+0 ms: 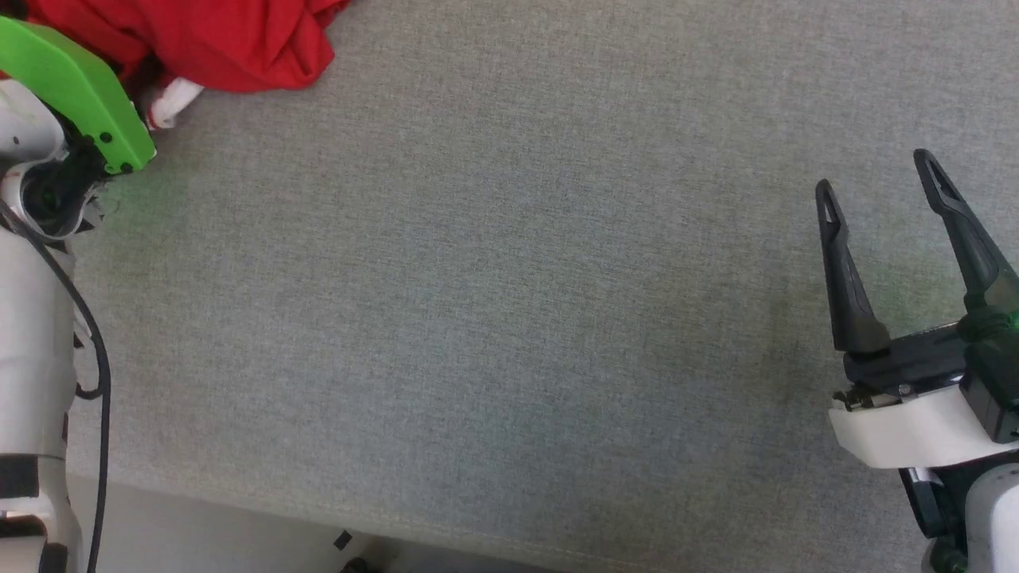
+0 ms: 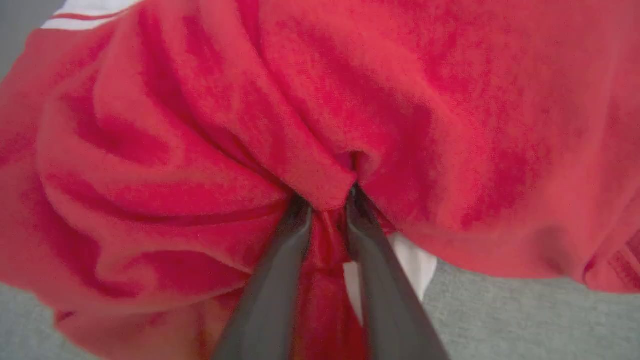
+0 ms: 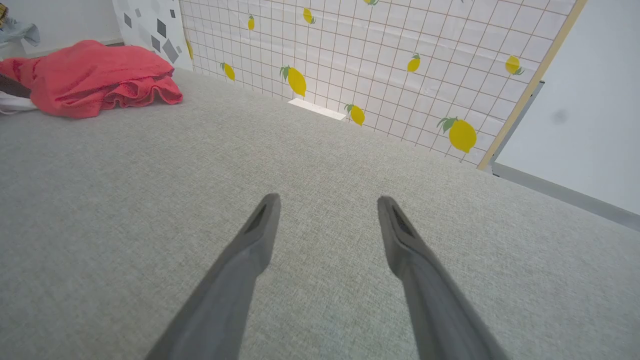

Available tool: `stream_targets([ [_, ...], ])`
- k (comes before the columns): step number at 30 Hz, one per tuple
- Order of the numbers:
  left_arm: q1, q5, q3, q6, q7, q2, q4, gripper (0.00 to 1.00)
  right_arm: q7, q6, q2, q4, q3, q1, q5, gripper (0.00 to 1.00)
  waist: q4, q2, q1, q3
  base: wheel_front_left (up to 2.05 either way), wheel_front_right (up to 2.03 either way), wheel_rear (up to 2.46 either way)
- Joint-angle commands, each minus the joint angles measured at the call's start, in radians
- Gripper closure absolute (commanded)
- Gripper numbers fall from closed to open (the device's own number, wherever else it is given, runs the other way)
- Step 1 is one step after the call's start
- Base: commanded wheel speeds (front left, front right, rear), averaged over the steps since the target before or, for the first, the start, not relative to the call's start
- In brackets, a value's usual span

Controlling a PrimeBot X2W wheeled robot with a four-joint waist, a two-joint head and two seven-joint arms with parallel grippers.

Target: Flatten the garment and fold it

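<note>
Red crumpled fabric garment [image 1: 223,40] lies bunched at the far left of the grey woven-cloth tabletop [image 1: 509,318]. Left gripper [image 2: 327,200] has its fingers narrowed on a red fold; the tips are buried, so it is apparently pinching. Right gripper [image 1: 874,171] hovers well apart on the right, fingers spread, nothing held.

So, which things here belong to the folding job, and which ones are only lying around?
For the job: red garment, left gripper pinching a fold of it, right gripper open.
Lying about: lemon-print wall sheet, diamond-pattern panel.
</note>
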Motion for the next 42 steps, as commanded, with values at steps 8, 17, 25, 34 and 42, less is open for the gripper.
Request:
stream_targets([
  [8, -0.019, -0.026, 0.002, -0.025, -0.075, 0.025, 0.069, 1.00, -0.018, -0.002, 0.009, 0.013, 0.001, -0.023, 0.010, 0.00, 0.001, -0.0001, 0.0000, -0.064, 0.00, 0.00, 0.00],
  [17, -0.061, -0.084, -0.027, -0.037, -0.089, 0.061, -0.016, 1.00, -0.087, -0.002, 0.056, 0.115, 0.012, -0.019, 0.040, 0.00, -0.014, -0.0001, 0.0000, -0.229, 0.00, 0.00, 0.00],
  [25, -0.080, -0.112, -0.079, -0.037, -0.015, 0.037, -0.198, 1.00, -0.147, -0.002, 0.085, 0.201, -0.008, 0.018, 0.073, 0.00, -0.027, -0.0001, 0.0000, -0.386, 0.00, 0.00, 0.00],
  [34, -0.114, -0.179, -0.203, -0.037, 0.098, -0.041, -0.383, 1.00, -0.188, -0.002, 0.091, 0.248, -0.047, 0.060, 0.131, 0.00, -0.063, -0.0001, 0.0000, -0.510, 0.00, 0.00, 0.00],
  [42, -0.051, -0.256, -0.393, -0.038, 0.130, -0.170, -0.531, 1.00, -0.205, -0.002, 0.091, 0.259, -0.084, 0.085, 0.170, 0.00, -0.131, -0.0001, 0.0000, -0.551, 0.00, 0.00, 0.00],
])
